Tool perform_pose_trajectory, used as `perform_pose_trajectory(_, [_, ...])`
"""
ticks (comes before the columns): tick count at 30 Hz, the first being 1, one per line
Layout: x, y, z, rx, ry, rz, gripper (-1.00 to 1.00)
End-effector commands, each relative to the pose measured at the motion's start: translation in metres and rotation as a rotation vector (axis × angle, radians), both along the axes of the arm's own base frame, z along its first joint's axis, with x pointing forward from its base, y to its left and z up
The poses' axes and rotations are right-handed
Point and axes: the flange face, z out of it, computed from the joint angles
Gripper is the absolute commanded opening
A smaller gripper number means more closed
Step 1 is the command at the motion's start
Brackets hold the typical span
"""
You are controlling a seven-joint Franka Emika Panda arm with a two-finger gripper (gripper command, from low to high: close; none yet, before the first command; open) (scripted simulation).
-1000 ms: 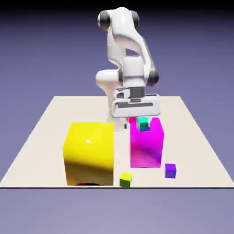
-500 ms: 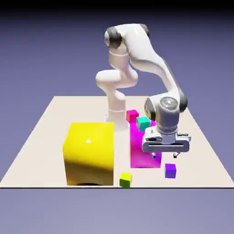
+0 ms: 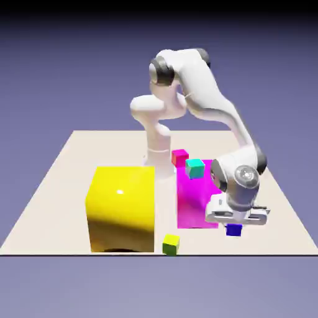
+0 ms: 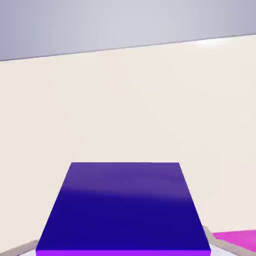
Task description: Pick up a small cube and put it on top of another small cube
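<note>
Now my gripper point(image 3: 235, 227) sits low over the purple cube point(image 3: 233, 230), right beside the big magenta block point(image 3: 194, 200). The cube fills my hand view between the fingers, but I can't tell if they squeeze it. The olive cube point(image 3: 171, 244) waits nearby.

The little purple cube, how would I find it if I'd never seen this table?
Start at the tall magenta block in the middle of the table. Look to its lower right in the exterior view, under the gripper: there sits the little purple cube. Its neighbour, the olive cube, is yellow-green and sits apart.
</note>
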Motion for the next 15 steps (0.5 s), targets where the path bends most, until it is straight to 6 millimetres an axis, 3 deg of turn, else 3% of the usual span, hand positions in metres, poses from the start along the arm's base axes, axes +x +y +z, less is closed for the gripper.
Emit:
perform_pose_trajectory(1, [0.004, -0.010, 0.002, -0.002, -0.006, 0.038, -1.00])
perform_pose_trajectory(15, [0.047, -0.158, 0.043, -0.007, 0.002, 0.535, -1.00])
